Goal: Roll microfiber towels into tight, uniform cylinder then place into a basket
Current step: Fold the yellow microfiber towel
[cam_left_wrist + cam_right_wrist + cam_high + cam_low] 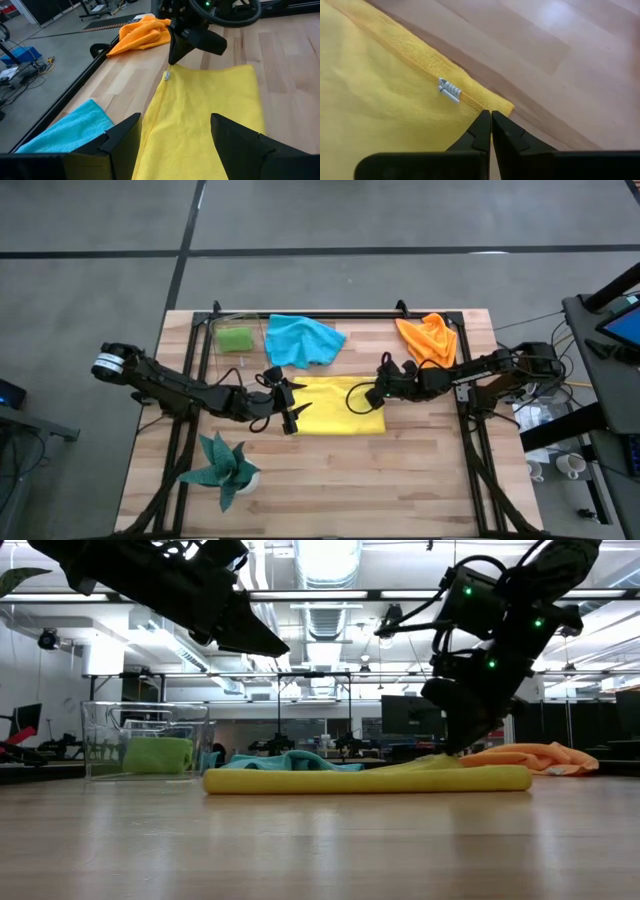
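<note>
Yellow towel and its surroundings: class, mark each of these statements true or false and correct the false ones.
1. The yellow towel lies spread flat on the table. True.
2. The lime green towel sits inside the basket. True.
3. The right gripper is wide open above the orange towel. False: it is shut, at a corner of the yellow towel.
4. The left gripper is shut on the blue towel. False: it is open and empty, above the yellow towel's edge.
5. The orange towel is rolled into a cylinder. False: it lies crumpled near the table's far right corner.
</note>
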Robot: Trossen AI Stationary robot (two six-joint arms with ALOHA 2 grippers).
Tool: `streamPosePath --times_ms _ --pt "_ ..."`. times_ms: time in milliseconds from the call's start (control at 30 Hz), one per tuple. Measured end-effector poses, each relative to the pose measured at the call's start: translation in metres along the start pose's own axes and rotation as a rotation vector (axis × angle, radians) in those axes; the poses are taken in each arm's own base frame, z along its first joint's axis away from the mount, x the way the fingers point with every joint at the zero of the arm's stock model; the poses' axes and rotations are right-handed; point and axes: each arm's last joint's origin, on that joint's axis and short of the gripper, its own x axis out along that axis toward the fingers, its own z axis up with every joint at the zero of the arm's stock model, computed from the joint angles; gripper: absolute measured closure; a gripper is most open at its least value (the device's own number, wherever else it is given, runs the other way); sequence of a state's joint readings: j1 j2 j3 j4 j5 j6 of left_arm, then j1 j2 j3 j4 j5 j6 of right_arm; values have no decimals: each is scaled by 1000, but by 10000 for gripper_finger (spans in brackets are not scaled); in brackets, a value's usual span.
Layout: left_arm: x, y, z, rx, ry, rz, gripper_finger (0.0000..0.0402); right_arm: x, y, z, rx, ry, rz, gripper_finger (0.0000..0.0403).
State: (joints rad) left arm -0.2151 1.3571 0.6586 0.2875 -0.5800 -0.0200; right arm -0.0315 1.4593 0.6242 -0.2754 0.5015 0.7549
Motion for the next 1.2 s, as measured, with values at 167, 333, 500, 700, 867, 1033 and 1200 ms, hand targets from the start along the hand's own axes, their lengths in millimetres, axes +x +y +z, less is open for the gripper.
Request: streamPosePath --times_ms 167,333,500,700,867,1033,1200 --pt "0 0 0 0 0 0 179 1 -2 -2 9 -2 -13 394" --pt "0 0 0 -1 0 0 179 2 -3 0 18 -19 -33 393" --pt "0 0 0 -1 0 0 179 3 -6 2 24 -19 -43 358" --pt "0 0 0 -1 1 0 179 5 -10 5 24 -51 -94 273" --pt "0 1 -2 -29 3 35 179 0 -13 8 -19 -119 -158 210" --pt "7 10 -7 -129 20 172 179 -8 -14 10 -15 -143 -133 183" --pt "43 27 -15 -121 184 107 179 -10 -14 10 -12 -145 -115 183"
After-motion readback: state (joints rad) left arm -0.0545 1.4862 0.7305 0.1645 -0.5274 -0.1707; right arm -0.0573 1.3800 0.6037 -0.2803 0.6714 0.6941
